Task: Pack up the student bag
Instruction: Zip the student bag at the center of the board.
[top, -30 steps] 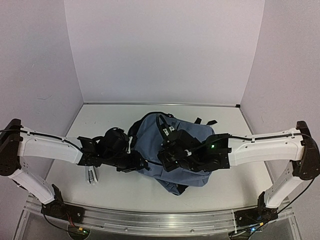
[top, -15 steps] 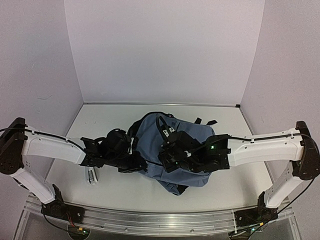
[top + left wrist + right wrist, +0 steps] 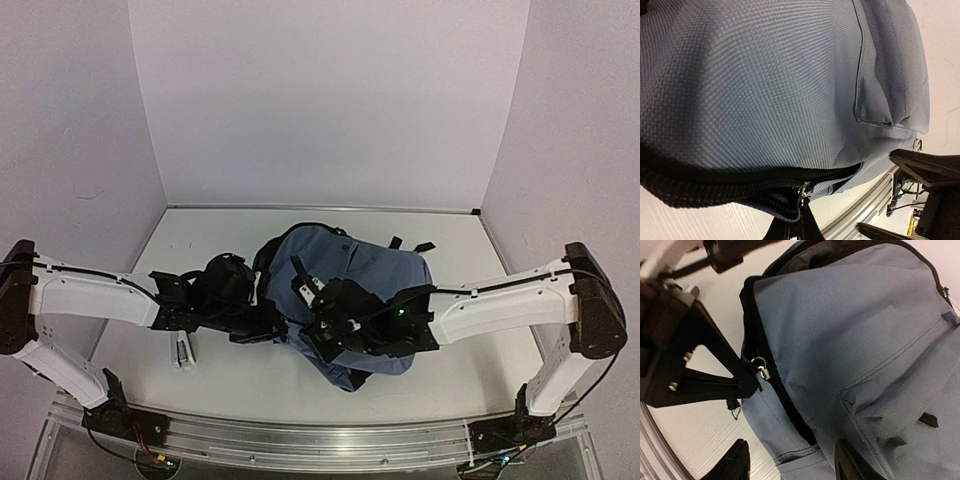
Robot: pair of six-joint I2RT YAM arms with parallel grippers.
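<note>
**A:** Where is the bag?

**B:** The student bag lies flat near the middle of the table, front face up, between the two arms. It has blue-grey fabric and a black zip track along the side facing the left arm. The right wrist view shows a dark opening at the bag's far end.

**A:** Step in hand?

**B:** Zip work on the main compartment, by my reading. The left gripper is pinched tight on the zipper pull, low on the bag's near side. (Whether the slider is meant to run open or closed, I can't tell.)

**A:** The other side?

**B:** The right gripper hangs over the bag's near corner with fingers apart, holding nothing. Contact with the fabric is unclear.

**A:** Next move?

**B:** Probably a steady pull along the track. The free gripper would pin the soft fabric so it doesn't bunch and follow the slider.

**A:** Arm pose?

**B:** Both arms reach in low and almost level from the sides, and their wrists meet over the bag's near-left part. A small object lies on the table by the left forearm, too small to name.
</note>
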